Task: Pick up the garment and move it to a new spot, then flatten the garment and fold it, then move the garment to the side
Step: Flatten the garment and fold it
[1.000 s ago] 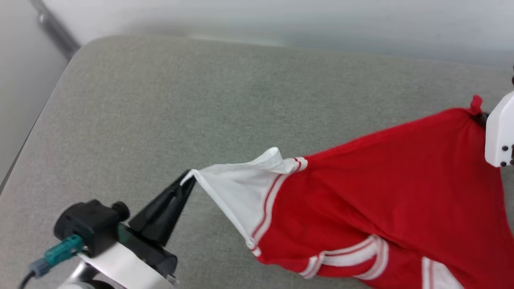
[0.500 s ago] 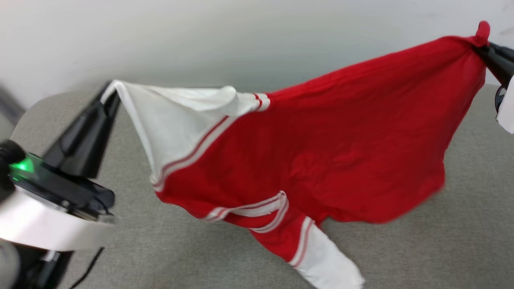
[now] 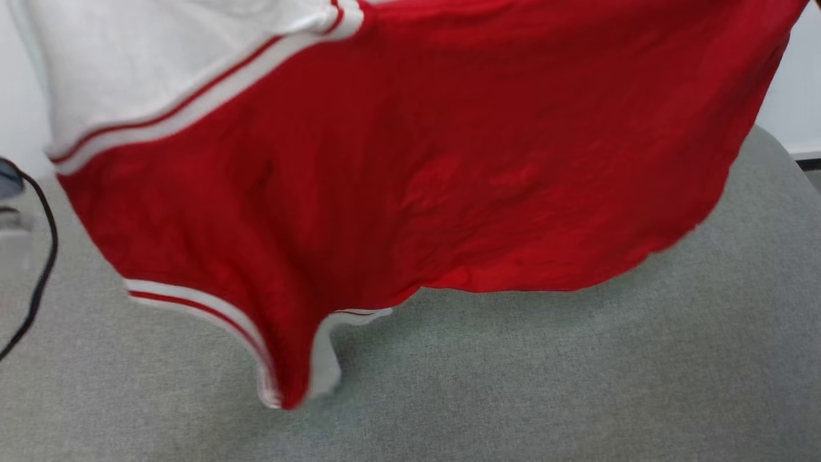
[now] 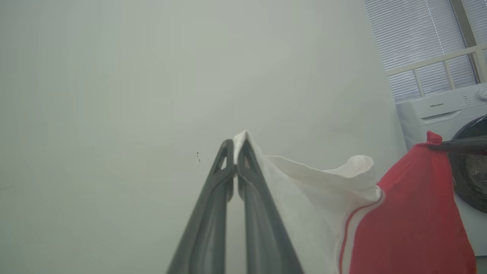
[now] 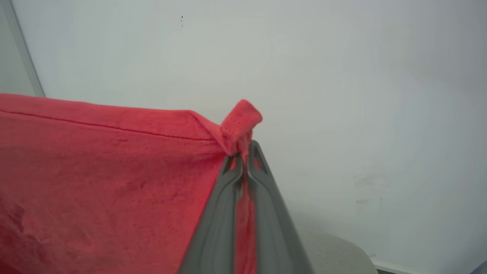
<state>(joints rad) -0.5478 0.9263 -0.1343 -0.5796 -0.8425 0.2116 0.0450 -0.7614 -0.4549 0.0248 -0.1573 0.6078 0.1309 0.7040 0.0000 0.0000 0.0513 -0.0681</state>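
The garment [image 3: 410,167], a red jersey with white sleeves and red-white striped trim, hangs spread in the air above the grey cushion [image 3: 545,385], its lowest fold just above the fabric surface. In the left wrist view my left gripper [image 4: 236,146] is shut on the tip of a white sleeve [image 4: 304,190]. In the right wrist view my right gripper [image 5: 243,152] is shut on a bunched red corner of the garment [image 5: 114,171]. The right gripper's dark fingers [image 4: 462,144] also show at the far red corner in the left wrist view. No lettering is visible on the garment.
A plain pale wall [image 5: 342,76] stands behind the cushion. A white washing machine [image 4: 437,110] and a window with blinds [image 4: 418,34] lie off to one side. A black cable [image 3: 38,256] hangs at the head view's left edge.
Both grippers have lifted the garment off the cushion and stretched it wide. It now hangs high and close before the head camera, and the grippers have left the head view.
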